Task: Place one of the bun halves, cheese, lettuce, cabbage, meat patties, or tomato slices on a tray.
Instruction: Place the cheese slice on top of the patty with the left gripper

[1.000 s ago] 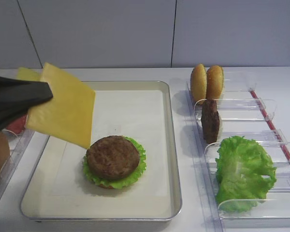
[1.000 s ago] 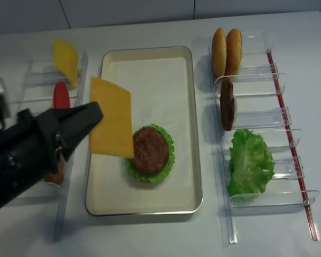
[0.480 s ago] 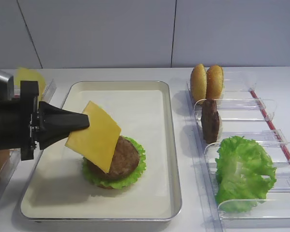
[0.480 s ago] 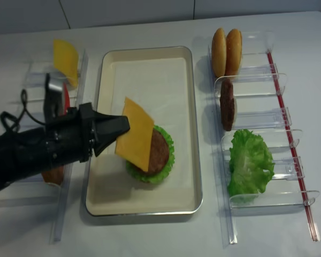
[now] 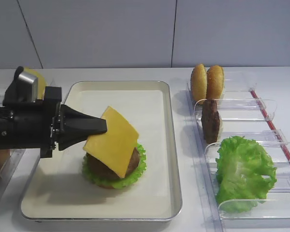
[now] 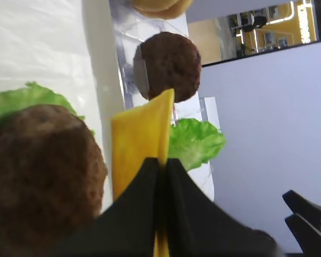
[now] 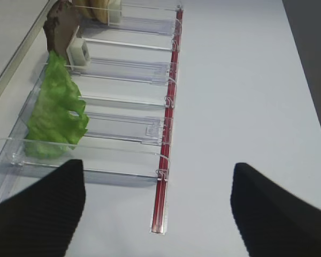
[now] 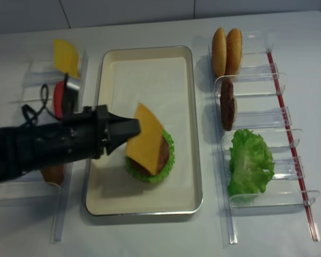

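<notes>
left gripper (image 5: 104, 128) at frame centre-left is pinching the cheese (image 5: 112, 141), tilting over the patty (image 8: 159, 155) on the tray (image 5: 159, 198). next: lowering flat, releasing.

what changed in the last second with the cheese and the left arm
The left gripper, jaws shut on the cheese throughout, carried the slice from high over the tray's left edge down and rightward; it now hangs tilted over the meat patty, low edge near it. Nothing was let go. The lettuce under the patty and the racked bun halves stayed put.
</notes>
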{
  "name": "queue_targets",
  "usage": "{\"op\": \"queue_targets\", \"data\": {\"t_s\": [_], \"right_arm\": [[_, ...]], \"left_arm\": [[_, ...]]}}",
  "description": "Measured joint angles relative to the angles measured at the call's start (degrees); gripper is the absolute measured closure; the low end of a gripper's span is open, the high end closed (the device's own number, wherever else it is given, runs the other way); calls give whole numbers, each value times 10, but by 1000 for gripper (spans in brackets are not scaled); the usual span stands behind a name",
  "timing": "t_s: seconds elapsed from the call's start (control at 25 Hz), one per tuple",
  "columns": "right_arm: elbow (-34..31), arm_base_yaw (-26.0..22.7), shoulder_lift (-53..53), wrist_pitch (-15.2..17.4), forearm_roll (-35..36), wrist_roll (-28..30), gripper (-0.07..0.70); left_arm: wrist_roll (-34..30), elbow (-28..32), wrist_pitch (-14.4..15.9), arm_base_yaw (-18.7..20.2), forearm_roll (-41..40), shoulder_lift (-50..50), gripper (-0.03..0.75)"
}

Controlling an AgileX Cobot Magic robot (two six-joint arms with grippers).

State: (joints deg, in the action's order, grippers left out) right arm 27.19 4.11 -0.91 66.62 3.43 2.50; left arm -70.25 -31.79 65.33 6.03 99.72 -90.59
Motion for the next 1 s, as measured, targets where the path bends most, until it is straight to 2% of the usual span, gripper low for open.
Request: {"op": "queue_targets", "data": {"t_s": [0.12, 0.4, 0.68, 1.0], "right_arm": [[0, 0, 0, 0, 0, 0, 68], [0, 0, 0, 0, 0, 0, 68], [0, 0, 0, 0, 0, 0, 67], [0, 0, 0, 0, 0, 0, 67]], "left_arm": [[2, -15, 2, 28, 0, 0, 688], [5, -19, -3, 35, 0, 0, 688], [8, -19, -63, 35, -14, -1, 688], [9, -19, -102, 35, -20, -1, 688]]}}
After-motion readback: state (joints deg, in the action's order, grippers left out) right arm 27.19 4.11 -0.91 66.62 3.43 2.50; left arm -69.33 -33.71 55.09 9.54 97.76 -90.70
